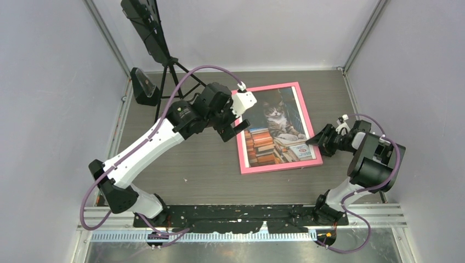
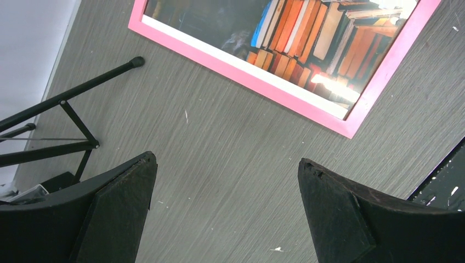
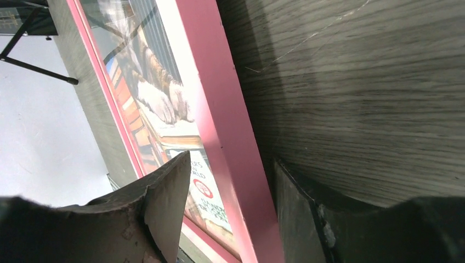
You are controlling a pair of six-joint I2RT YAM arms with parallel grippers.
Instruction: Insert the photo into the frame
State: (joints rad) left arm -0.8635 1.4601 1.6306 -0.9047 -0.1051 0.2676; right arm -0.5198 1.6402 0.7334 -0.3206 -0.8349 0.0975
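The pink frame (image 1: 281, 166) lies flat on the grey table with the photo (image 1: 277, 129) of a cat among books inside its rails. My left gripper (image 1: 233, 129) hovers over the frame's left rail, open and empty; its wrist view has bare table between the fingers (image 2: 118, 208), with the frame's corner (image 2: 263, 85) and photo (image 2: 307, 38) beyond. My right gripper (image 1: 319, 137) is at the frame's right rail near the front corner. In the right wrist view its jaws (image 3: 231, 161) stand open astride that rail (image 3: 214, 93), one finger over the photo (image 3: 159, 104), the other outside the frame.
A black tripod (image 1: 170, 76) with a device on top stands at the back left, its legs (image 2: 71, 96) reaching toward the frame. A small black stand (image 1: 143, 86) sits beside it. Grey walls close three sides; a black base plate (image 1: 241, 216) runs along the near edge.
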